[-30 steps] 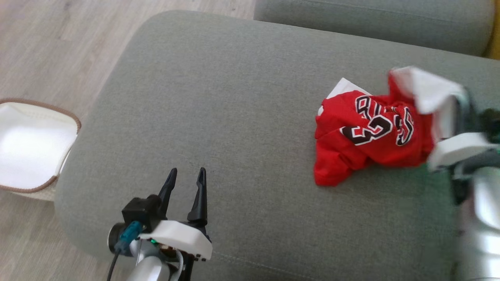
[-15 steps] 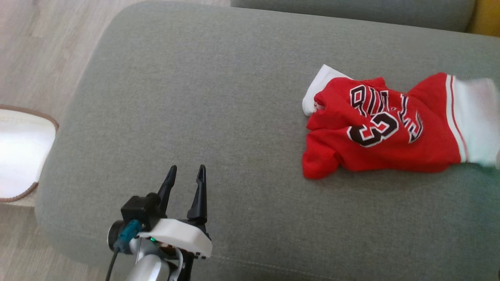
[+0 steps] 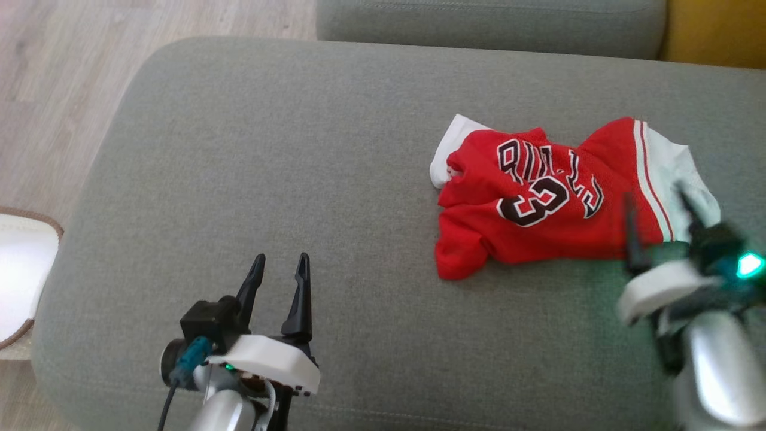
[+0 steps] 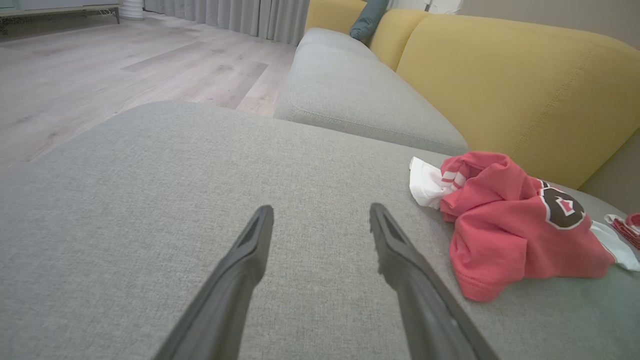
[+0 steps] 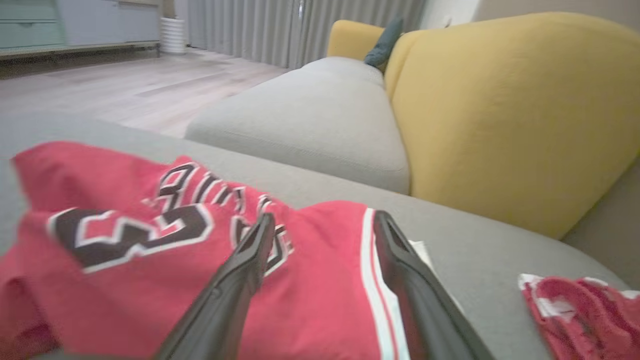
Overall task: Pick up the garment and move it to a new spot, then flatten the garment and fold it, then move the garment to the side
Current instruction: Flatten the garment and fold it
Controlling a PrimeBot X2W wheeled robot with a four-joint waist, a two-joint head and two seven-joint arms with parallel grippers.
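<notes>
The garment (image 3: pixel 538 197), a crumpled red jersey with black-and-white lettering and a white hem, lies on the right half of the grey cushion (image 3: pixel 269 149). My right gripper (image 3: pixel 653 194) hovers blurred over the hem end, open and holding nothing. In the right wrist view its fingers (image 5: pixel 324 217) stand apart above the red cloth (image 5: pixel 150 260). My left gripper (image 3: pixel 281 258) is open over bare cushion at the near left. In the left wrist view the jersey (image 4: pixel 505 225) lies well to the right of the gripper (image 4: pixel 321 210).
A white basket (image 3: pixel 18 263) with a brown rim stands on the wood floor at the left. A second grey cushion (image 3: pixel 479 24) lies beyond, with a yellow sofa back (image 5: pixel 500 115) at the right. Another small red-and-white cloth (image 5: pixel 585 305) lies right of the jersey.
My right gripper has opened and let go of the white hem, which now lies spread on the cushion. The right arm dropped back to the lower right. The camera shifted; the left arm stayed.
</notes>
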